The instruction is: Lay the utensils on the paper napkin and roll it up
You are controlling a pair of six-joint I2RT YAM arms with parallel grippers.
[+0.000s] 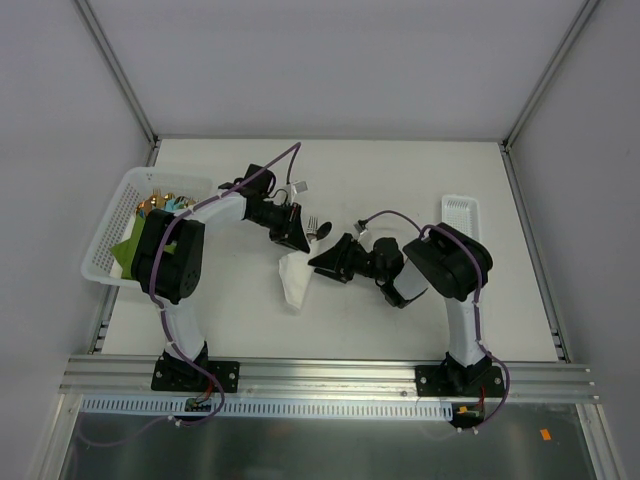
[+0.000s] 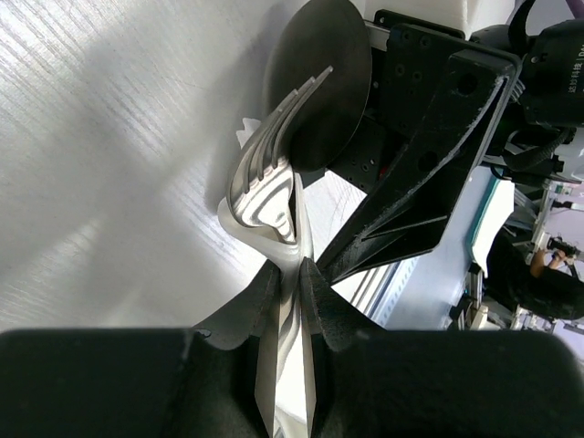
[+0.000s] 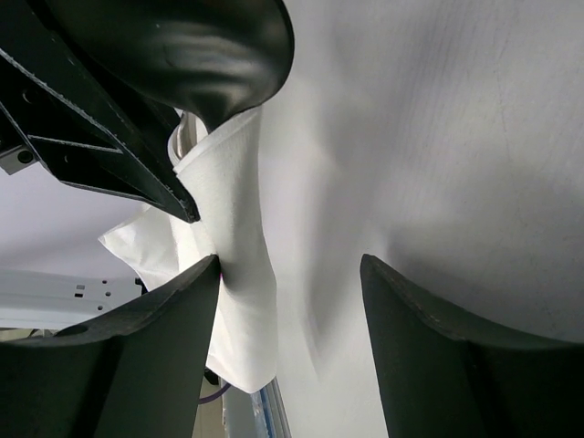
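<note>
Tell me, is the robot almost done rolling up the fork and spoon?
About halfway, it seems. Done: the fork and spoon sit together with the paper napkin wrapped partly around them. In hand: the left gripper is shut on that bundle, and the right gripper is open beside the napkin's loose flap. Left: that flap hangs unrolled, so the roll needs finishing.

Spoon (image 1: 325, 232), fork (image 1: 313, 222) just behind napkin (image 1: 296, 280), perhaps touching it.
</note>
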